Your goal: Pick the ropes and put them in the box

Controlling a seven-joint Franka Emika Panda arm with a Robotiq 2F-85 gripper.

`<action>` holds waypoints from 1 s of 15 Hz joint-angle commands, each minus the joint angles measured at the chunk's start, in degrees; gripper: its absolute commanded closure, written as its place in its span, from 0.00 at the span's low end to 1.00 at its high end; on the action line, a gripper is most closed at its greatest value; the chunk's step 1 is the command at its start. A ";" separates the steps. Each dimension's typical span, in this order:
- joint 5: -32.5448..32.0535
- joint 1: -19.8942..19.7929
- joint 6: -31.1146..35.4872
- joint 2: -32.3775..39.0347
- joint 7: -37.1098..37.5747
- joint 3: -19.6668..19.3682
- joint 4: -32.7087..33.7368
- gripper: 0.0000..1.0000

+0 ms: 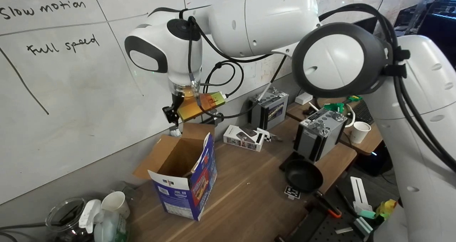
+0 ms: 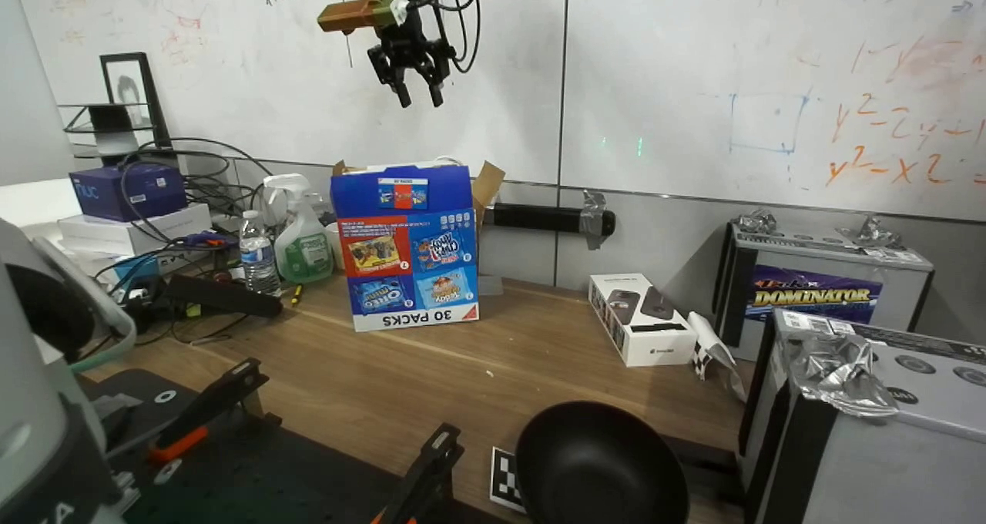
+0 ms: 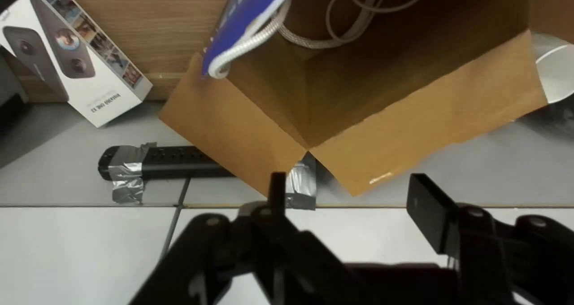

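The box (image 2: 412, 262) stands upright on the table with its flaps spread, seen in both exterior views. In the wrist view its brown flap (image 3: 417, 116) and shaded inside show. A thick white rope (image 3: 309, 42) curls inside the box, and part of it runs up to the rim beside the blue flap. The thin white rope (image 3: 390, 10) loops inside too; the view's top edge cuts off the rest. My gripper (image 2: 420, 99) hangs above the box, towards the whiteboard. Its jaws stand apart with nothing between them in the wrist view (image 3: 347, 193).
A white camera carton (image 1: 244, 138) lies beside the box. Behind it, a black power strip (image 2: 539, 217) is taped to the wall. A black pan (image 2: 601, 462) and grey batteries (image 1: 320, 131) stand farther off. A spray bottle (image 2: 303, 239) and cup (image 1: 115, 203) flank the box.
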 commanded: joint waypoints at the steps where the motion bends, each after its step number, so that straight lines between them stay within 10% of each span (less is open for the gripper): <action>1: -0.01 -2.03 0.36 -7.68 4.92 -1.25 -13.58 0.00; 7: -0.04 -5.58 0.44 -15.33 7.34 0.49 -28.42 0.00; 15: -0.14 -3.87 2.27 -10.96 5.53 -5.74 -22.39 0.00</action>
